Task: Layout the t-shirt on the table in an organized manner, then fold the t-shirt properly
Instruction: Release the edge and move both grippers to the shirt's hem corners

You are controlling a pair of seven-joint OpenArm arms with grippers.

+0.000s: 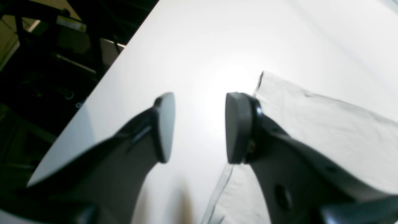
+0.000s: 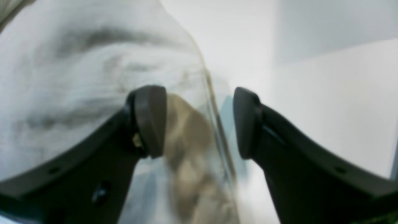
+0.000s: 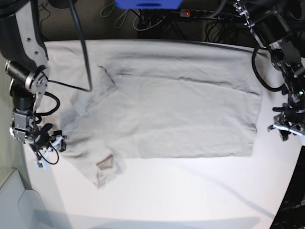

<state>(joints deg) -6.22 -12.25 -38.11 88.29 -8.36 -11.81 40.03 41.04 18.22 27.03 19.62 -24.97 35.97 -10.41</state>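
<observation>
The light grey-beige t-shirt [image 3: 181,114] lies spread flat on the white table [image 3: 190,195], with its straight edge to the right and a sleeve [image 3: 102,169] at the lower left, part of it turned over. At the shirt's left side my right gripper [image 3: 47,143] is open. In the right wrist view the open right gripper [image 2: 199,121] hangs over the cloth's edge, with the t-shirt [image 2: 77,71] to its left. My left gripper [image 3: 286,126] sits just off the shirt's right edge. The left wrist view shows that gripper [image 1: 199,124] open over bare table [image 1: 202,46], the t-shirt [image 1: 326,124] beside its right finger.
A black cable [image 3: 86,62] hangs over the shirt's upper left. Cables and a power strip [image 3: 190,13] run behind the far table edge beside a blue object [image 3: 147,4]. The table's edge [image 1: 102,77] drops to dark clutter on the left wrist view's left.
</observation>
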